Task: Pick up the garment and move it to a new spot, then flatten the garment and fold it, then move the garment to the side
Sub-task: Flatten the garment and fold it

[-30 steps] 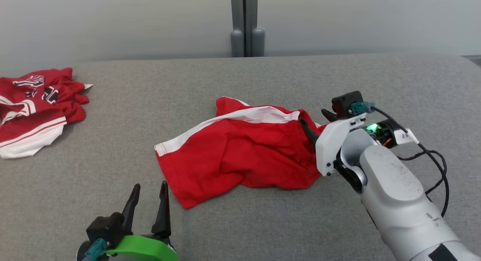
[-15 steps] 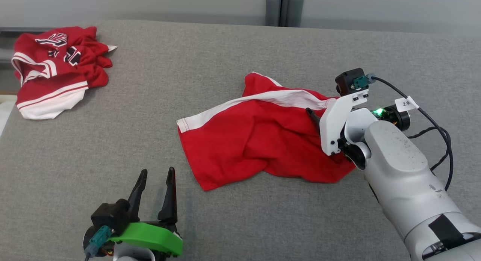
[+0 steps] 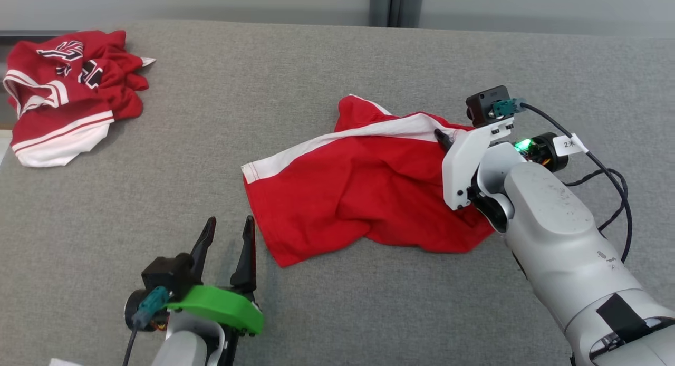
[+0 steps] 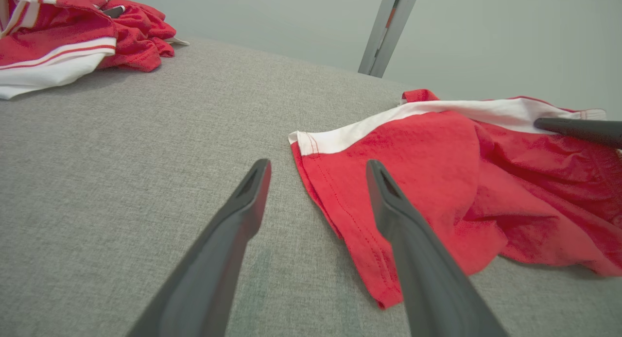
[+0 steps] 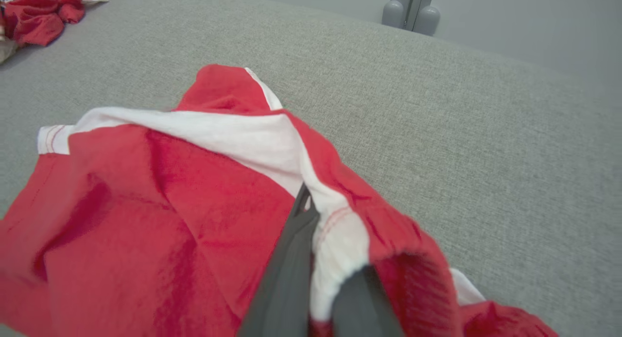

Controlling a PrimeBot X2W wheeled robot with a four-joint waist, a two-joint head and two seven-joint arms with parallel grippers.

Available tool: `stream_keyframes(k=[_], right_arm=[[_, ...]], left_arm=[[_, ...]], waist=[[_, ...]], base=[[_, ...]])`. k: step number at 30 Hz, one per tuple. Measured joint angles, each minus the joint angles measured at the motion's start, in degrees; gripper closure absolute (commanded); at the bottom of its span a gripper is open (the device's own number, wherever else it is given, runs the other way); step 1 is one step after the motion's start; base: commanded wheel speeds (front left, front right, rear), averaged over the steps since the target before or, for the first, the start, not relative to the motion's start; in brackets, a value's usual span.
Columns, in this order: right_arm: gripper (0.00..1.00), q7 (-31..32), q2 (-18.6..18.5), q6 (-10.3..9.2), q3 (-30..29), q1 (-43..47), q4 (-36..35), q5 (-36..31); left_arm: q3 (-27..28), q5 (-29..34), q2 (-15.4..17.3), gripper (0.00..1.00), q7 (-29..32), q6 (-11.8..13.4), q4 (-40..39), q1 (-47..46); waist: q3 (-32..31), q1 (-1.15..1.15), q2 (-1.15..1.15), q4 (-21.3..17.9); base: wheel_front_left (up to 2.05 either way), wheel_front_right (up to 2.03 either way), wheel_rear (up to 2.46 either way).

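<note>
Two red pieces, head view. My right gripper [image 3: 440, 136] is pinched closed on the white band of the red shorts [image 3: 358, 192], mid-surface. The garment [image 3: 58, 92], the lettered jersey, lies crumpled at the far left edge, well apart from both grippers.

Colleague: Left wrist view?

Me: My left gripper [image 4: 317, 168] hovers with fingers spread wide, holding nothing, just beside the shorts' near hem. I judge it staged for a second pinch.

Colleague: Right wrist view?

Me: The band bunches around my closed fingers, an edge hold suited to dragging. Grey woven surface [image 3: 337, 55], bare elsewhere; pale wall and a grey post [image 5: 410, 9] behind.
</note>
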Motion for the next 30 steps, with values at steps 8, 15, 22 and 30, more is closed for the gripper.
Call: stream_keyframes(k=[8, 15, 22, 30], right_arm=[[1.00, -0.8, 0.0, -0.01, 4.6, 1.4, -3.0, 1.5], [1.00, -0.7, 0.0, 0.00, 7.9, 1.7, -5.0, 2.8], [1.00, -0.5, 0.0, 0.00, 9.7, 1.2, -5.9, 3.6], [1.00, -0.5, 0.0, 0.00, 10.9, 0.2, -6.1, 4.1]], left_arm=[[-0.9, -2.8, 2.4, 0.00, 6.4, -0.2, 13.6, -14.2], [-1.6, -4.5, 3.9, 0.00, 13.6, -0.3, 24.4, -23.5], [-3.1, -4.5, 4.6, 0.00, 16.7, -0.3, 31.6, -28.6], [-5.9, -4.5, 4.7, 0.43, 16.6, -0.3, 35.3, -32.0]], waist=[[0.2, 0.00, 0.00, -3.7], [1.9, 0.00, 0.00, -6.5], [3.8, 0.00, 0.00, -8.3], [5.3, 0.00, 0.00, -9.2]], base=[[0.00, 0.00, 0.00], [0.00, 0.00, 0.00], [0.00, 0.00, 0.00], [0.00, 0.00, 0.00]])
